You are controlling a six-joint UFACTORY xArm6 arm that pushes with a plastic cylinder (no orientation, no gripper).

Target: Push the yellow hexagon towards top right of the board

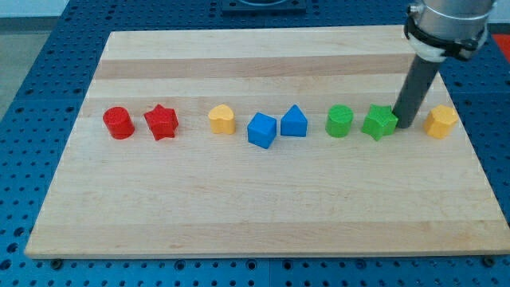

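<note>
**Yellow hexagon not yet moved toward the top right**

A pale wooden board lies on a blue perforated table, and eight small blocks sit across it in a loose row. From the view's left: a red cylinder, a red star, a yellow heart-like block, a blue cube, a blue triangular block, a green cylinder, a green star and the yellow hexagon.

As I judge it, the task has barely begun. The yellow hexagon sits in the row with the others, near the board's right edge at about mid-height, and the top right corner is well apart from it. The whole push up the board is left to do.

This rig has no claw, so nothing is open, closed or held; the arm ends in a dark rod. My tip stands between the green star and the yellow hexagon, just beside the star's right side, perhaps touching it, and near the hexagon's left without touching. From here I reckon I need to get my tip below and to the left of the hexagon, then drive it up and rightward. The green star is close and could be nudged.
</note>
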